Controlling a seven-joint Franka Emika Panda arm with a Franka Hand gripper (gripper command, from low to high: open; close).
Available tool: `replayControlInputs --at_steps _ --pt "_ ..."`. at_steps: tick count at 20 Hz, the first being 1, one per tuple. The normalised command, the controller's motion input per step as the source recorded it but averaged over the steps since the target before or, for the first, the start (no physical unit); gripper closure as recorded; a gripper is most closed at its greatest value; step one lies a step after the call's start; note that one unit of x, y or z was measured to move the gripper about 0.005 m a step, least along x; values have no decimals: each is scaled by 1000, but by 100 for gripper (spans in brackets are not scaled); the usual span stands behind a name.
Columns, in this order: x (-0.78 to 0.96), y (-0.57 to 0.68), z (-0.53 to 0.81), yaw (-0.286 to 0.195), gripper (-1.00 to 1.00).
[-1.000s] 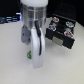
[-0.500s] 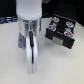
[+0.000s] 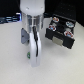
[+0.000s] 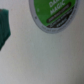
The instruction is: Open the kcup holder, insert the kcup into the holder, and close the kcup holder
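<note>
The kcup holder [image 3: 61, 34] is a black box at the exterior view's right, with several round pods on its top and pale patches on its front. My white gripper [image 3: 33, 59] hangs to its left, pointing down at the white table, apart from the holder. Its fingers blur together, so their state is unclear. The kcup [image 4: 56, 14] fills one edge of the wrist view, very close, its round green lid facing the camera. In the exterior view only a small green speck [image 3: 30, 50] shows by the fingers. No fingers show in the wrist view.
The white table [image 3: 12, 60] spreads around the gripper. Dark clutter [image 3: 10, 19] lines the back edge on the exterior view's left. A blurred dark green shape [image 4: 4, 27] sits at one side of the wrist view.
The gripper has moved slightly toward the exterior view's top. The kcup holder has not moved.
</note>
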Motion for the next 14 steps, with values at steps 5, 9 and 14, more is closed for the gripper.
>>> replayControlInputs --at_steps 5,9,14 --pt "39 -292 -188 -137 -100" --pt "23 -251 -240 -180 -100" --pt "-19 -158 -163 -171 -100"
